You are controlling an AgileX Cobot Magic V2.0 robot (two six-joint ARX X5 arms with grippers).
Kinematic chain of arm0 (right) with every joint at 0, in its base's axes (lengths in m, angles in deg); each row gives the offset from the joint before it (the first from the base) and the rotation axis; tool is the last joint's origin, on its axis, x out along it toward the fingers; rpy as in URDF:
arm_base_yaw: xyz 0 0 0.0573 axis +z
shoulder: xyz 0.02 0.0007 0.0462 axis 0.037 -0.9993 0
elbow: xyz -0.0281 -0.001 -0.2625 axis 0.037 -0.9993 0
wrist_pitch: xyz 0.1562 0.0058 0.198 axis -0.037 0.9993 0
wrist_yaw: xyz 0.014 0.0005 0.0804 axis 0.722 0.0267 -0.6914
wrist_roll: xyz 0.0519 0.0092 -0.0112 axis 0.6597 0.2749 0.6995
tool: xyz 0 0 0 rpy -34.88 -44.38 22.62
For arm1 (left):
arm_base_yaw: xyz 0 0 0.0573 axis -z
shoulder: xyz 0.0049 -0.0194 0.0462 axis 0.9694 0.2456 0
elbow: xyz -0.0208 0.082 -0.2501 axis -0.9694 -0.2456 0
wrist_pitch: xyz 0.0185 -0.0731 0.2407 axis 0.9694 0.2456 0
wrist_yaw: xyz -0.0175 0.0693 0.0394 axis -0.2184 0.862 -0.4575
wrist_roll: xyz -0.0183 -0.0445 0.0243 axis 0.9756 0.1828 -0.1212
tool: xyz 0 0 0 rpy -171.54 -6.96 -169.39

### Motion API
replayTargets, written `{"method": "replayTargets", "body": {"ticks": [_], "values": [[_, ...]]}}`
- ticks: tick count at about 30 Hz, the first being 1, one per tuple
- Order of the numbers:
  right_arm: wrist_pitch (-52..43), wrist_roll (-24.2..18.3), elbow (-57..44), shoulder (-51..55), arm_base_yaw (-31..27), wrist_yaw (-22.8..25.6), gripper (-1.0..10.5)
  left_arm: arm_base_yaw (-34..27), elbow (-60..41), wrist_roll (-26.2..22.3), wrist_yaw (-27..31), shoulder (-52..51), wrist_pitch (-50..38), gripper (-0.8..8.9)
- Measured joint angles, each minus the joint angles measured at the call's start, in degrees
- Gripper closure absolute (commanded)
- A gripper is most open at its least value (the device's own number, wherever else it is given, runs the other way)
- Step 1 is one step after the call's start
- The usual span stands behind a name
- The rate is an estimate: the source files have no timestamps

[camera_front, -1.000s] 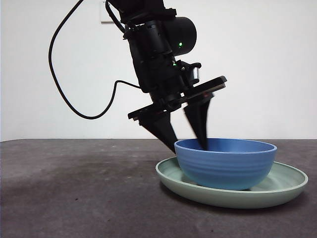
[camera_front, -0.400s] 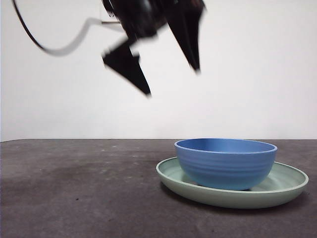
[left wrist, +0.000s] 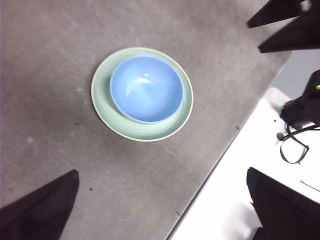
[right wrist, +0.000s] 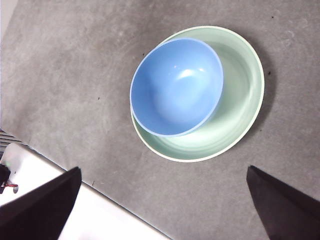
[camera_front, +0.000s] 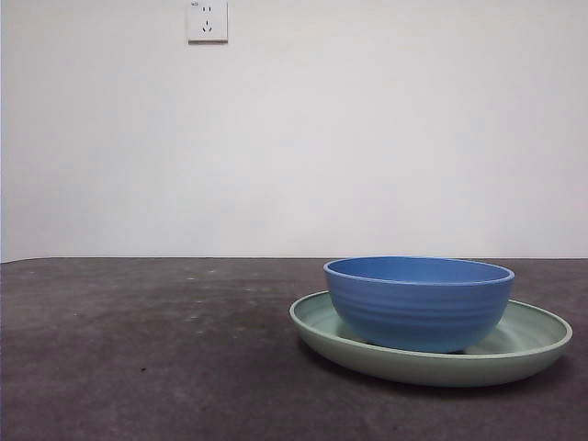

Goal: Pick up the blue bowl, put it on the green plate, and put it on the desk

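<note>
Desk (camera_front: 138,367) — blue bowl (camera_front: 418,303) hides green plate's (camera_front: 533,344) centre.

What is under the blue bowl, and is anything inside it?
The blue bowl sits on the green plate, off-centre, on the desk. Nothing is inside. The plate's middle is covered.

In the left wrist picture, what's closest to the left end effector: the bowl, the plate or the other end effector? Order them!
1. green plate, its rim ahead of the left end effector.
2. blue bowl, on the plate, barely farther.
3. right end effector, beyond the plate.
</note>
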Motion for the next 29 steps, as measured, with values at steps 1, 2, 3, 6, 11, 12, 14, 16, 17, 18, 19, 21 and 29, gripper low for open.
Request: {"method": "replayTargets", "body": {"ticks": [1, 2, 3, 6, 11, 12, 14, 16, 17, 18, 19, 21, 29], "values": [[0.20, -0.02, 0.02, 0.00, 0.00, 0.00, 3.4, -0.17, -2.05, -0.42, 0.02, -2.82, -0.83, 2.21], [0.37, -0.07, 0.02, 0.00, 0.00, 0.00, 3.4, -0.26, -3.89, -0.83, 0.02, -5.20, -1.49, 2.21], [0.61, -0.13, 0.00, 0.00, 0.00, 0.00, 3.4, -0.26, -6.03, -1.18, 0.02, -7.87, -1.99, 2.21], [0.76, -0.35, 0.02, 0.00, 0.00, 0.00, 3.4, -0.28, -12.74, -1.57, 0.02, -15.23, -2.93, 2.21], [1.29, -0.37, 0.00, 0.00, 0.00, 0.00, 3.4, -0.96, -24.52, -0.92, 0.04, -27.23, -8.22, 2.22], [1.42, -0.37, 0.02, 0.00, 0.00, 0.00, 3.4, -0.98, -26.69, -0.59, 0.04, -29.55, -9.33, 2.22], [1.51, -0.37, 0.02, 0.00, 0.00, 0.00, 3.4, -0.98, -30.40, 0.13, 0.02, -33.92, -10.86, 2.21], [1.29, -0.37, 0.02, 0.00, 0.00, 0.02, 3.4, -0.98, -33.07, 0.22, 0.02, -36.96, -11.04, 2.21], [0.98, -0.37, 0.02, 0.00, 0.00, 0.11, 3.5, -0.98, -34.18, 0.22, 0.04, -38.03, -10.86, 2.22], [0.63, -0.33, 0.02, -0.02, 0.00, 0.33, 3.7, -0.98, -35.12, 0.22, 0.07, -38.73, -10.71, 2.21], [0.42, -0.26, 0.02, -0.09, 0.00, 0.85, 3.7, -0.98, -35.47, 0.22, 0.07, -38.97, -10.60, 2.22], [0.15, 0.02, 0.02, -0.57, 0.00, 1.92, 3.7, -0.98, -35.58, 0.22, 0.07, -39.06, -10.82, 2.21], [-0.04, 0.98, 0.02, -7.34, 0.00, 8.59, 3.7, -0.98, -35.58, 0.22, 0.09, -39.23, -10.91, 2.21]]}}
